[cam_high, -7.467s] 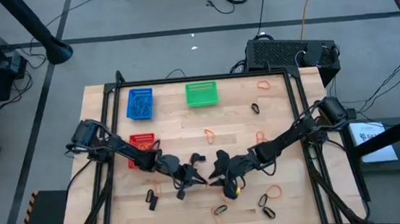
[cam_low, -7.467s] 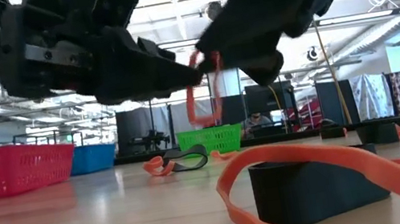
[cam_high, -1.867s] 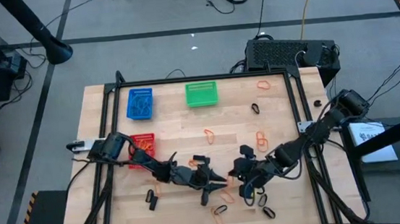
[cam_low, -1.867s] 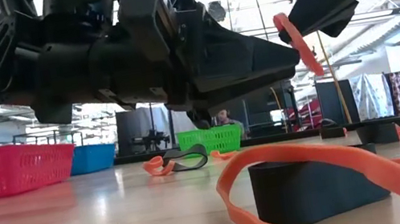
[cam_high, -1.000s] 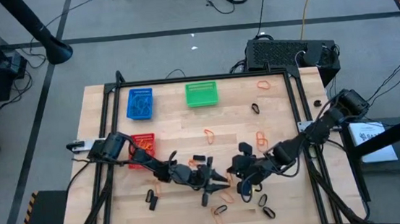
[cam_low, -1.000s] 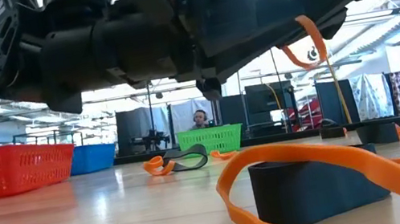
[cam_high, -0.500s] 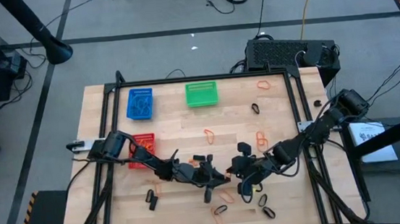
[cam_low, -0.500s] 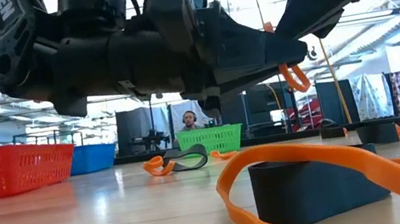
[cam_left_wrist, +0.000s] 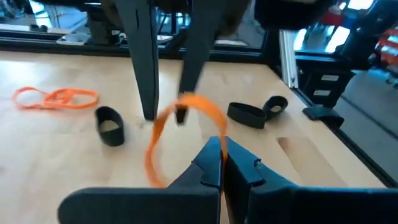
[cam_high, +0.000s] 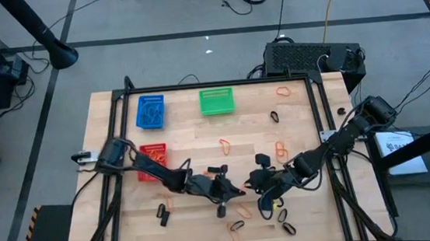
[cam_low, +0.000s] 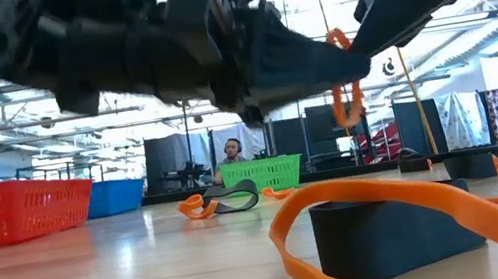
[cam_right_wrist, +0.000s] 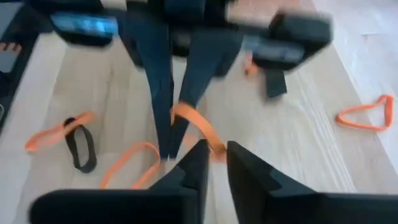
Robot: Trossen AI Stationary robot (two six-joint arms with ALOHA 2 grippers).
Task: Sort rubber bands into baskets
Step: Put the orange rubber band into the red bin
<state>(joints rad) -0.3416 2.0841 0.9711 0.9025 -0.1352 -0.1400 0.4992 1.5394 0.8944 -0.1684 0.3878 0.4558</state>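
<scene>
On the wooden desk [cam_high: 201,141], taking the red basket [cam_high: 152,153] as landmark: the blue basket [cam_high: 150,111] sits just behind it near the far edge, and the green basket [cam_high: 216,101] lies farther right along that same edge.

The left pincer [cam_high: 237,190] hangs above the desk, well to the right of the red basket and nearer the front edge. Its jaws are pressed fully together, pinching one end of an orange rubber band [cam_low: 343,83], which dangles in the air between the two arms.

The right pincer [cam_high: 253,186] meets it tip to tip, just beyond on the side away from the red basket. Its jaws stand a narrow gap apart around the same band [cam_right_wrist: 198,129]; whether they grip it or merely touch it cannot be told.

Loose orange and black bands lie scattered on the desk to the right of the red basket, among them a black loop [cam_left_wrist: 109,124] and an orange one [cam_right_wrist: 365,115].
</scene>
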